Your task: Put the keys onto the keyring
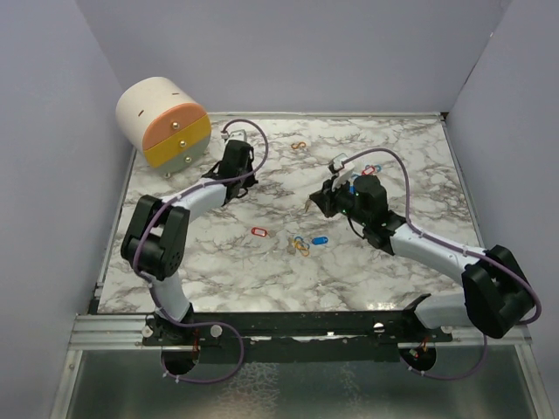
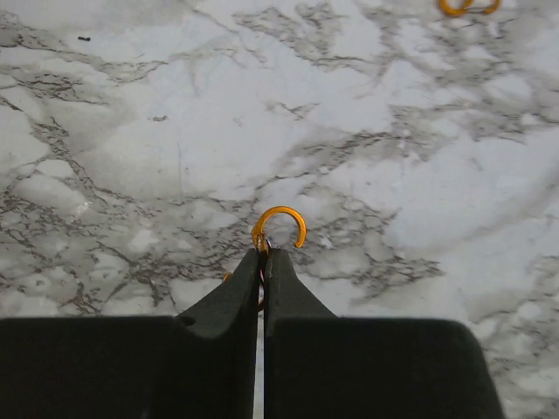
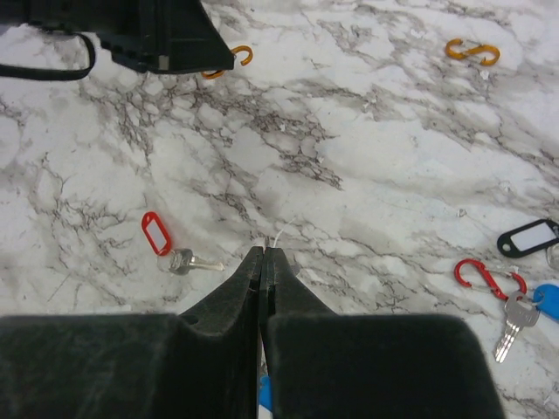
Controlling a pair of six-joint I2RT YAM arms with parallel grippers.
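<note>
An orange hook-shaped keyring (image 2: 281, 225) sticks out from the tips of my left gripper (image 2: 264, 252), which is shut on it just above the marble table. In the top view that gripper (image 1: 238, 168) is at the back left. My right gripper (image 3: 263, 250) is shut on a key, and a blue tag (image 3: 265, 394) shows below its fingers. In the top view this gripper (image 1: 314, 202) hovers mid-table. A red-tagged key (image 3: 159, 236) lies to its left, also visible from above (image 1: 258, 232).
A round cream and orange drawer box (image 1: 164, 122) stands at the back left. A second orange S-clip (image 1: 299, 145) lies at the back. A red clip (image 3: 489, 278) with a key, a black tag (image 3: 528, 237) and a blue tag (image 3: 548, 297) lie right. Loose tags and rings (image 1: 306, 244) sit centre front.
</note>
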